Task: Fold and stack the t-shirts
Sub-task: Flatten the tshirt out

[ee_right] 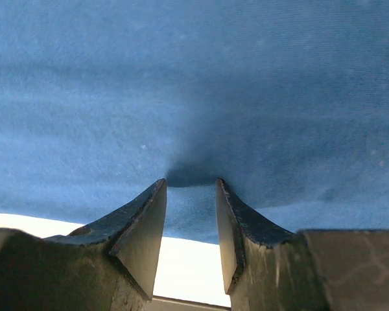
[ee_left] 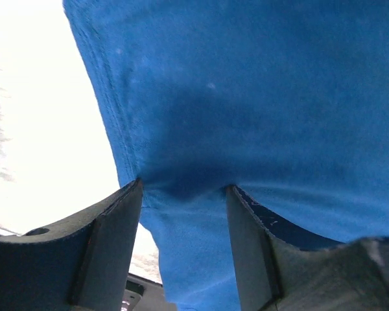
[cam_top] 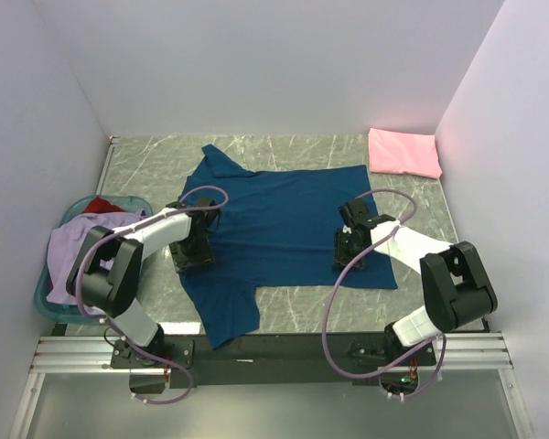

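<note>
Most of red t-shirt (cam_top: 102,205) under lavender t-shirt (cam_top: 69,243).

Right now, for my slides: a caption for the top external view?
Left gripper and right gripper on the spread navy t-shirt; folded pink t-shirt far right.

This is a robotics lab test cell, not a home. Plain white panels (cam_top: 256,64) close off the left, far and right sides of a grey veined table (cam_top: 302,151), perhaps stone or a printed laminate. Along the near edge an aluminium rail (cam_top: 274,352) carries two bolted robot arms, the left arm (cam_top: 119,265) and the right arm (cam_top: 439,283), trailing looped lavender cables (cam_top: 334,311). The laundry is staged: a navy t-shirt (cam_top: 284,219) lies spread, a folded pink t-shirt (cam_top: 403,153) sits far right, and a teal basket (cam_top: 128,198) sits at the left.
</note>
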